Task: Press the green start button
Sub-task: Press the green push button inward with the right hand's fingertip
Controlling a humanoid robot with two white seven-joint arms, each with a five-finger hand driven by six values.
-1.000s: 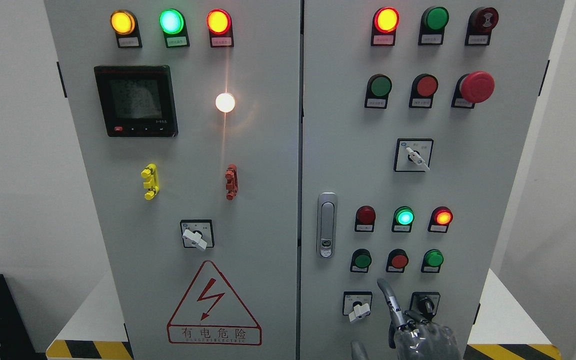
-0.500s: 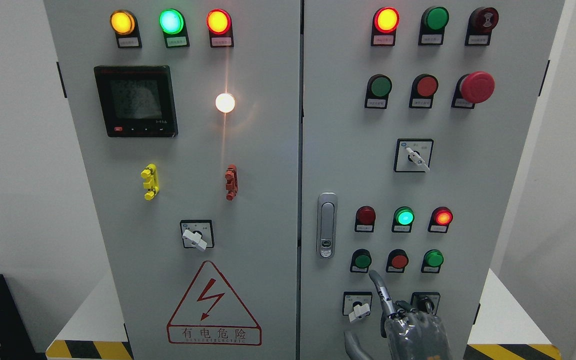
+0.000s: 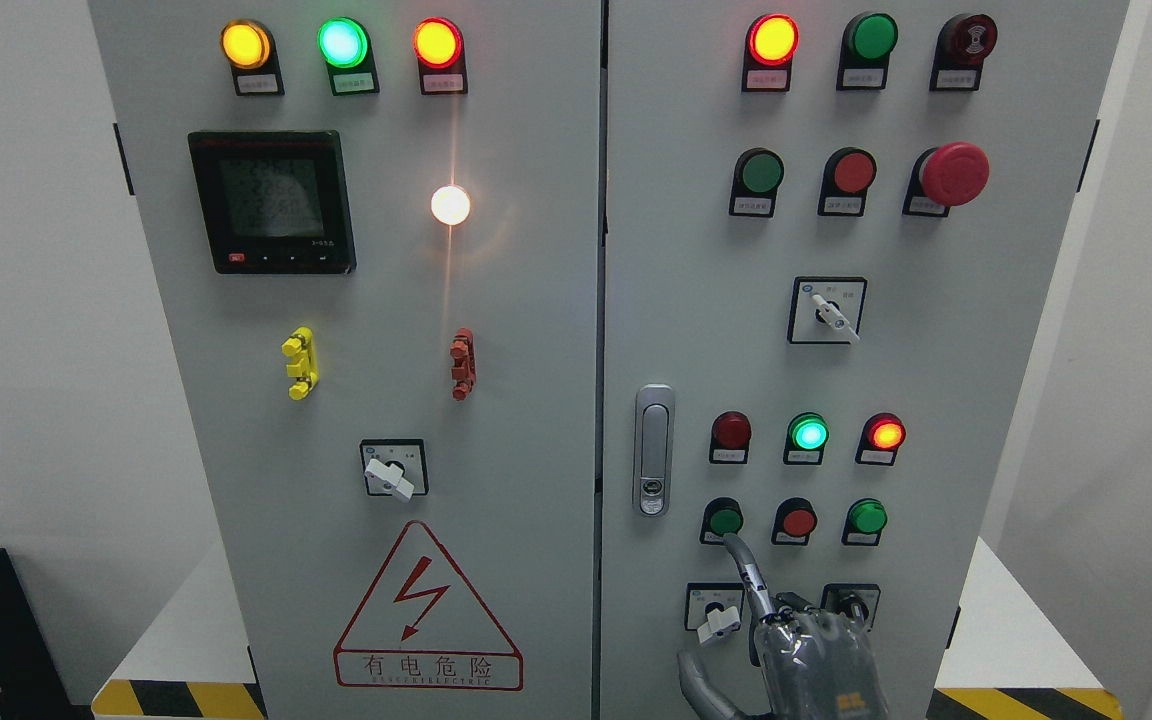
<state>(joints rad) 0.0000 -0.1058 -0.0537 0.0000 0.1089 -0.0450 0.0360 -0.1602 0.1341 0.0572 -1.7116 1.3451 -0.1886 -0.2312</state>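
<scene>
Just above my grey hand point(image 3: 816, 655) sits a green button point(image 3: 725, 520) on the pale grey cabinet point(image 3: 536, 400); right of it a red button point(image 3: 798, 521), then another green one point(image 3: 868, 517).

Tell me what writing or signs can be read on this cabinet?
"有电危险": under the lightning bolt in the red warning triangle.
Line beneath it: too small to read.
Meter digits: blurred.
Tags under the lamps and buttons, such as the green button: too small.
Print on the robot hand: unreadable.
</scene>
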